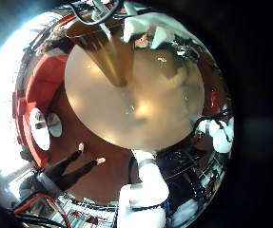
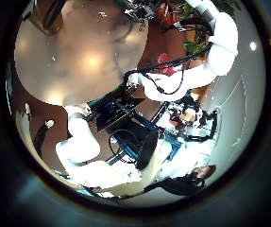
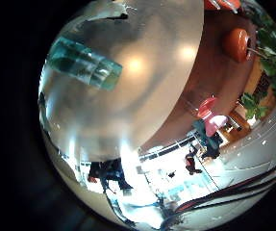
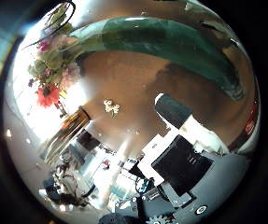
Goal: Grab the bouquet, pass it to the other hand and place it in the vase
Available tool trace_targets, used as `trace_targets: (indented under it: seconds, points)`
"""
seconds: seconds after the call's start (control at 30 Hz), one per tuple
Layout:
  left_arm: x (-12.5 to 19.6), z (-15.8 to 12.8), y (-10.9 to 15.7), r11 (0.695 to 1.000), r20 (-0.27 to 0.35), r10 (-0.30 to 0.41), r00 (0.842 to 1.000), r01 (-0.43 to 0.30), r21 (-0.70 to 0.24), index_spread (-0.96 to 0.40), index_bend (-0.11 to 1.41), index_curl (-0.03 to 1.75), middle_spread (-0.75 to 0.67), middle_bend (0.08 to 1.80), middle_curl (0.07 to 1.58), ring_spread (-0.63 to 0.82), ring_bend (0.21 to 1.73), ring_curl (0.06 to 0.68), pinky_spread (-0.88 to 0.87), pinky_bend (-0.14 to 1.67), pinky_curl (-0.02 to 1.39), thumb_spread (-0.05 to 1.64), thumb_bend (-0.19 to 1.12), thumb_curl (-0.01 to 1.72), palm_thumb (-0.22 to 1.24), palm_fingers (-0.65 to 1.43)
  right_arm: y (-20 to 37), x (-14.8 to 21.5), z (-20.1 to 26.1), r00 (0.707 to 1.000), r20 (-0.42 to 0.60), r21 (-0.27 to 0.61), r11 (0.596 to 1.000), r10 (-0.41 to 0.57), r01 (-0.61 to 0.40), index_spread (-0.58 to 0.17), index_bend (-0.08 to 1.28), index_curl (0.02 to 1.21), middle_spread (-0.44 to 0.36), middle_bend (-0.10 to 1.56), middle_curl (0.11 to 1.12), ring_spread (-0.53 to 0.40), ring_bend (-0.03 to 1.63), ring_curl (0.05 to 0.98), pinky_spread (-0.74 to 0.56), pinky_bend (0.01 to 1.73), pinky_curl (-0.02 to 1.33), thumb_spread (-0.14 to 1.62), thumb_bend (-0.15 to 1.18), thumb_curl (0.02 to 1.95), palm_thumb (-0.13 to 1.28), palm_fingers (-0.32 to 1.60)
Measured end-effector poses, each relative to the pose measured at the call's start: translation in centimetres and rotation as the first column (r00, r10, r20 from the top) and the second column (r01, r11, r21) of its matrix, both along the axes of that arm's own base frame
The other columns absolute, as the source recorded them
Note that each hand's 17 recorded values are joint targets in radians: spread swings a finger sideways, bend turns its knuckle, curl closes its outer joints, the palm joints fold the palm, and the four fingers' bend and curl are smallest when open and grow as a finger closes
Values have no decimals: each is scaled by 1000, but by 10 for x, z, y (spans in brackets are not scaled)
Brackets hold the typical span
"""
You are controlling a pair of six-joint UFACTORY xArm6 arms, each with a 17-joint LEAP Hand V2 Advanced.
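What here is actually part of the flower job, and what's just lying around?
Part of the job:
bouquet, held in the right robot hand
vase, standing on the table

Just lying about:
small scrap, on the table near the vase

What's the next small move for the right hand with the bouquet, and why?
Probably keep the right hand's grip on the bouquet and carry it toward the left hand. The green stems run close across the right palm's view, and the bouquet is up off the table, so it looks gripped already and ready to pass over.
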State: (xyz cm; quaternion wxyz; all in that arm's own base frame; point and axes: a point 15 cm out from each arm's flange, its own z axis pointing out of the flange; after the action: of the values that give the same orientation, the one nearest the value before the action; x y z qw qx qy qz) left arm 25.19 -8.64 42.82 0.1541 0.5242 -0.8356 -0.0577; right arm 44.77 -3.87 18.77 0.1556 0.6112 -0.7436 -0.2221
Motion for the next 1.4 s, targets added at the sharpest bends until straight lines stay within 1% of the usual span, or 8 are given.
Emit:
trace_targets:
  seconds: [0.47,0.6,0.8,0.93,1.07,1.1,1.27,1.4]
  points:
    - [0,3,-7,1000,5,-4,1000,4,-2,82,159,291,445,199,345,572,533,206,544,245,321,1048,-23,281,70,32,2,-10,-9,999,-45,-10,1000,17,-18,-222,178,351,-103,500,478,-239,1024,383,-36,818,173,1044,-24,431,652,453]
    - [1,1,-7,1000,1,-3,1000,3,-1,82,159,290,445,198,345,572,532,205,544,245,321,1048,-23,281,70,33,4,-11,-11,999,-48,-13,1000,19,-20,-250,157,345,-145,554,506,-273,1085,398,-162,932,181,1040,-22,433,665,603]
    - [1,2,-7,1000,1,-3,1000,3,-1,82,159,289,445,198,344,572,532,205,544,244,321,1047,-23,280,75,33,4,-9,-13,998,-42,-36,999,36,-38,-367,199,368,-242,660,590,-304,1199,451,-423,1145,246,1018,-16,446,715,948]
    - [0,3,-6,1000,3,-4,1000,4,-2,82,159,289,445,198,344,572,531,205,544,244,321,1047,-23,278,76,33,3,-5,-14,998,-32,-95,994,54,-57,-452,358,477,-287,766,686,-291,1233,499,-420,1238,317,1006,-15,456,751,1155]
    - [0,5,-5,1000,4,-6,1000,6,-3,82,158,289,445,199,344,572,531,206,544,244,321,1047,-23,277,77,33,3,6,-10,997,14,-136,988,76,-73,-512,566,619,-313,888,787,-273,1276,544,-357,1352,388,981,-11,475,813,1173]
    - [0,5,-5,1000,5,-5,1000,5,-4,82,159,289,445,198,344,572,531,206,544,244,321,1046,-21,278,81,33,3,8,-10,997,26,-139,988,78,-74,-519,653,664,-314,922,813,-265,1279,552,-338,1368,402,972,-10,482,832,1194]
    - [1,6,-4,1000,9,-9,1000,9,-6,82,159,289,445,198,343,572,531,206,544,244,321,1052,-23,279,85,33,2,15,-4,990,123,-150,987,76,-57,-484,912,843,-293,1097,916,-239,1348,604,-266,1423,460,938,4,523,931,1181]
    - [0,7,-2,1000,6,-11,1000,11,-9,82,159,289,445,198,343,572,531,206,544,244,321,1054,-23,278,86,33,0,16,5,977,199,-151,988,71,-41,-445,993,912,-268,1176,946,-225,1383,632,-235,1447,491,940,43,569,1046,1152]
